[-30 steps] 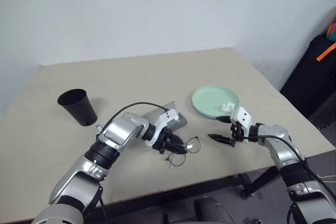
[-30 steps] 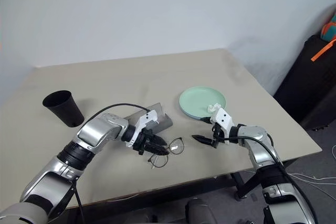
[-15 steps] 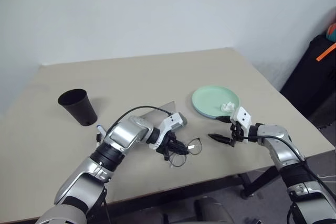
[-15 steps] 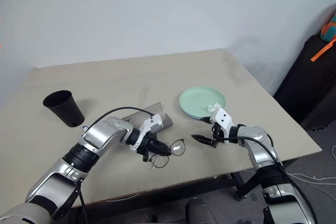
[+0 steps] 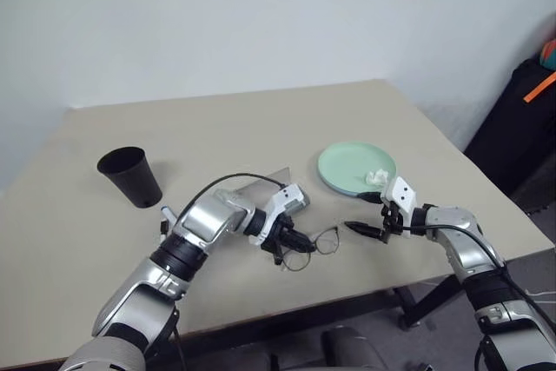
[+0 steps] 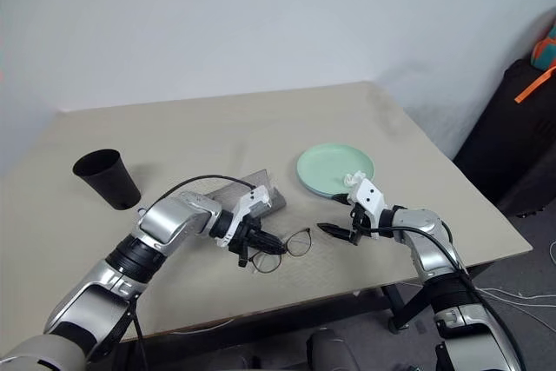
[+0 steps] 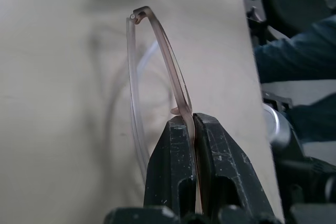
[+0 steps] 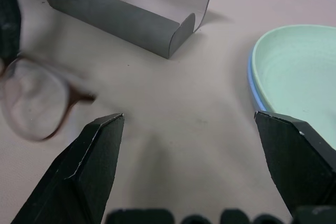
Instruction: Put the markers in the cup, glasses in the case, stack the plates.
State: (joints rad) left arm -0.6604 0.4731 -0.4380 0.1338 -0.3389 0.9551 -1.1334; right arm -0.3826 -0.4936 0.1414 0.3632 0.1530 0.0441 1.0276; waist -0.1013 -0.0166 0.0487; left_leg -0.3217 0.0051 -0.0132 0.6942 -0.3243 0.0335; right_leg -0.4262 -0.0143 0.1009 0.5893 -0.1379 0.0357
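On a beige table (image 5: 261, 119), the left gripper (image 5: 294, 238) is clamped tight on the frame of the glasses (image 5: 314, 244), likely to carry them into the open grey case (image 8: 121, 17) lying just behind. The right gripper (image 5: 363, 229) hovers nearby with its jaws spread wide and nothing in them. To the far right, the mint plate (image 5: 352, 165) sits stacked on the blue one. The black cup (image 5: 130, 176) stands far left.
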